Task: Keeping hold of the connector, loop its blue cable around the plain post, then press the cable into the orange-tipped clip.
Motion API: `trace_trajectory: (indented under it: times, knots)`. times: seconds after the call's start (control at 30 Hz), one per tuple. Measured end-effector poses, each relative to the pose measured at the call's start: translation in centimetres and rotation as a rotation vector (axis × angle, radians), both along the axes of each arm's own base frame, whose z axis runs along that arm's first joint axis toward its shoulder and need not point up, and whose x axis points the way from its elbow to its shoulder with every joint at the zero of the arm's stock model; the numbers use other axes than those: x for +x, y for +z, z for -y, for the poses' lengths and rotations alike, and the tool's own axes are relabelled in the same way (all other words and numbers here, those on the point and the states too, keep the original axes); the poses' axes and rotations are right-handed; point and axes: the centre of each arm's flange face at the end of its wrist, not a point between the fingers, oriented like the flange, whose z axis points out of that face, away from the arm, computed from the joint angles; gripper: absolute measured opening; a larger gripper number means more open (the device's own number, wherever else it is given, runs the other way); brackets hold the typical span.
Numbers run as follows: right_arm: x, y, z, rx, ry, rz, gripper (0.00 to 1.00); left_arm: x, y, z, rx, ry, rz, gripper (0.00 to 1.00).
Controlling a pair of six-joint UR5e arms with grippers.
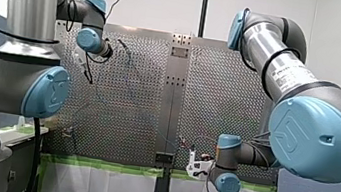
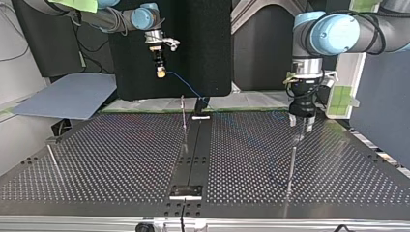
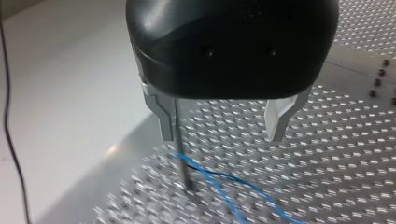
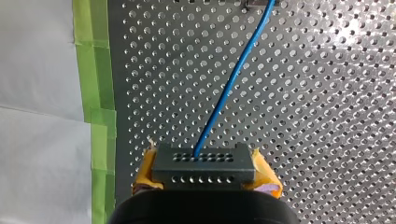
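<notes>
Clamping the connector [image 4: 203, 168], right tool [image 2: 160, 72] is holding blue cable [image 4: 229, 88] aloft; left tool [image 3: 221, 135] gaping; clipping seemingly undone.

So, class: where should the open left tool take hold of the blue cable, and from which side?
Grip the blue cable where it runs low beside the post, away from the connector the right tool holds. Probably bring the left tool down from above, fingers straddling the thin strand crosswise.

My left hand [image 3: 221, 135] gapes around post [image 3: 183, 163], blue cable [image 3: 219, 189] ahead.
</notes>
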Motion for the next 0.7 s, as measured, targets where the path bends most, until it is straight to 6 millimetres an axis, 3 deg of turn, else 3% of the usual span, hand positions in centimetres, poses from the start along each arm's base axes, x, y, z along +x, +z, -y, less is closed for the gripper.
trace_trajectory:
  times: [0.5, 0.7]
  knots:
    - [0.1, 0.0, 0.1, 0.004, 0.0, -0.001, 0.0, -2.7, 11.8, 0.4, 0.153, 0.002, 0.138, 0.94]
    - [0.1, 0.0, 0.1, 0.006, 0.001, -0.002, 0.0, -2.0, 12.8, 1.9, 0.214, -0.023, 0.1, 0.94]
